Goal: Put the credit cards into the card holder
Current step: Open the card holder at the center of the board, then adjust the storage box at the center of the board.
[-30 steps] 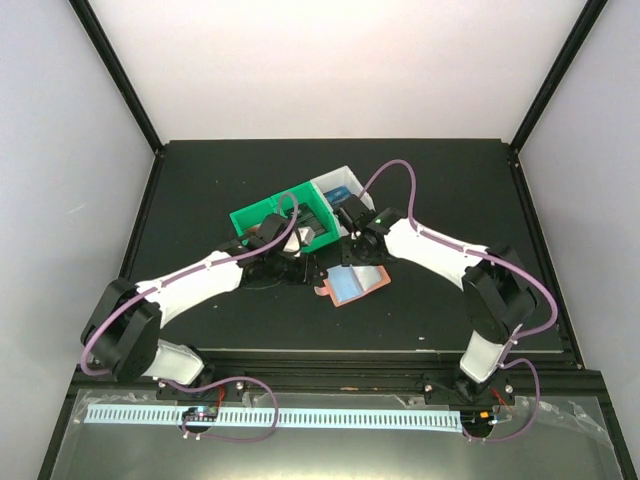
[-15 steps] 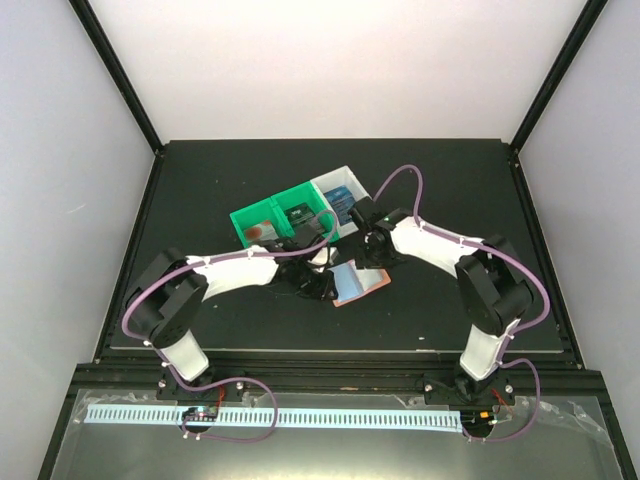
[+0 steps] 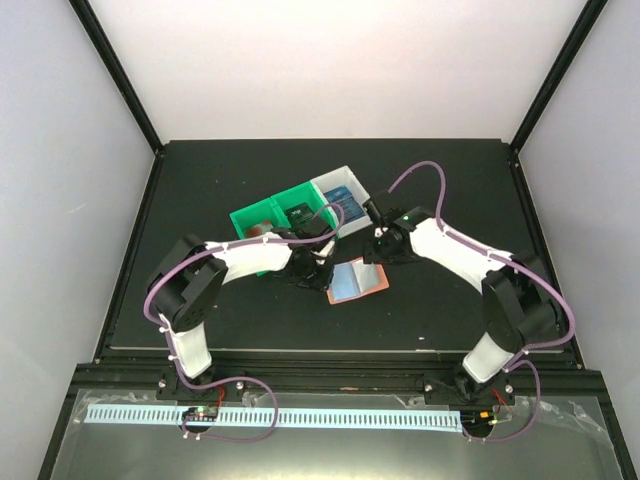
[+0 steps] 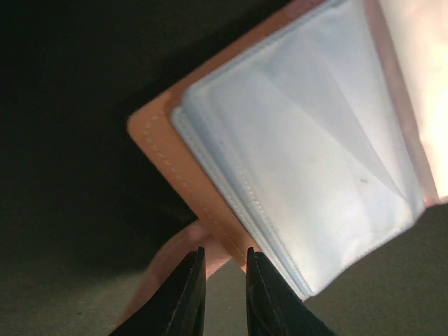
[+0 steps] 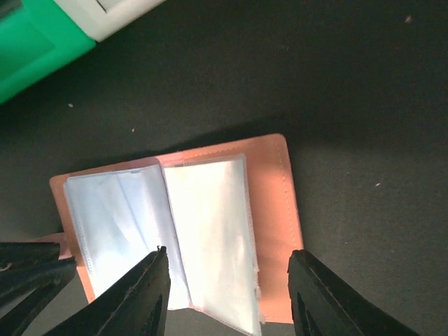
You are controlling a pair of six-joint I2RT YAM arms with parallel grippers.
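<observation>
Right, the card holder (image 3: 355, 281) lies open on the tabletop (image 3: 200, 180), pale blue pockets facing up, with the green bin (image 3: 245, 218) just beyond it. My left gripper (image 4: 224, 253) sits at the holder's left edge, jaws nearly together; I cannot tell whether they pinch the cover. My right gripper (image 5: 228, 253) hangs over the holder's right half, jaws wide apart, holding nothing.

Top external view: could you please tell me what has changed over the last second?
The left fingers came down at the left edge of the card holder, narrowing. The right fingers shifted slightly rightward, open above the holder. The holder, green bin and white bin stayed put.
</observation>
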